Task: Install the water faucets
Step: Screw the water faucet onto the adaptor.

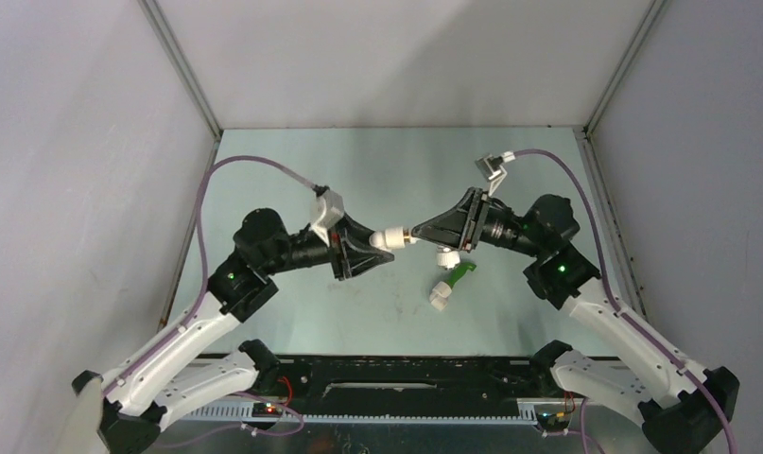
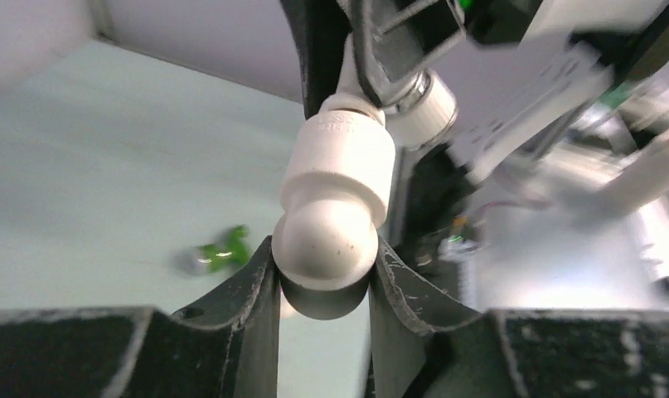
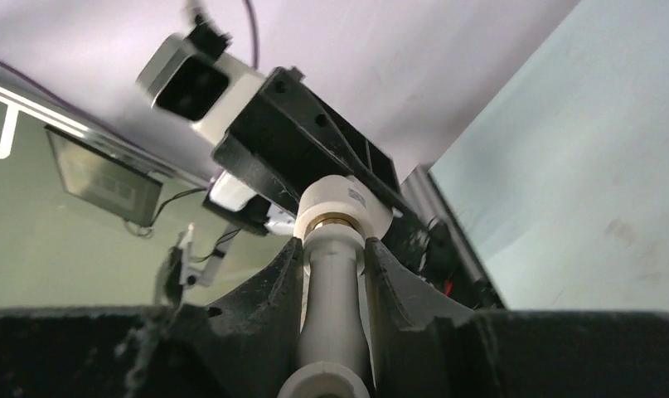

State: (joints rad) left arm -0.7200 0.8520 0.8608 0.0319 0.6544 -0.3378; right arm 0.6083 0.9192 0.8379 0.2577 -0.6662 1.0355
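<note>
My left gripper (image 1: 385,242) (image 2: 324,265) is shut on the rounded end of a white elbow fitting (image 1: 389,237) (image 2: 335,199), held above the table's middle. Facing it from the right, my right gripper (image 1: 418,233) (image 3: 332,253) is shut on the white faucet (image 3: 335,290) (image 2: 422,95). The faucet's brass threaded end (image 1: 407,236) sits at the fitting's collar (image 3: 345,203). The green faucet (image 1: 461,273) (image 2: 221,253) lies on the table below the right gripper, its end at a white fitting (image 1: 441,297).
Part of the white faucet shows just under the right gripper. A grey angled bracket (image 1: 492,170) with a cable sits on my right gripper. Walls close in the table on three sides. The arms' bases sit along the black rail (image 1: 396,378) at the near edge.
</note>
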